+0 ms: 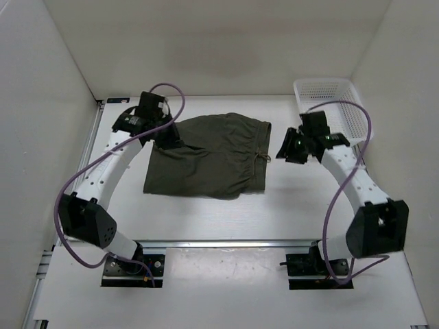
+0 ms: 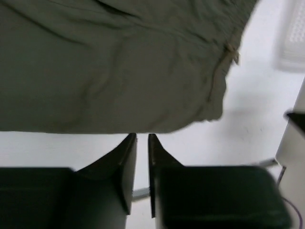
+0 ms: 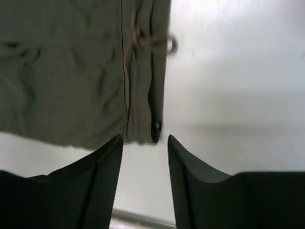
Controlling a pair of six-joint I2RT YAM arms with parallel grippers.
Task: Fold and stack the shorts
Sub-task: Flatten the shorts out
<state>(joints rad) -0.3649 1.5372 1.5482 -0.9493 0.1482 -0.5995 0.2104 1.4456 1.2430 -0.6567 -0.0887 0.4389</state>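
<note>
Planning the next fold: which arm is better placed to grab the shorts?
Probably right. The right fingers are open, lined up on the waistband corner of the shorts. The left fingers are nearly closed high over the left part of the shorts.

Top cam looks down from behind over the whole table (image 1: 288,212). Wrist cams sit low and close, facing inward; all three share the shorts (image 1: 206,161).

Right gripper (image 3: 144,139) sits at the bottom with its dark fingers spread apart; olive shorts (image 3: 62,71) fill the upper left on the white table (image 3: 238,86); the waistband (image 3: 143,71) runs down toward the gap, with a tan drawstring (image 3: 143,40) knotted up top and a small dark eyelet (image 3: 156,125) near its lower corner.
</note>
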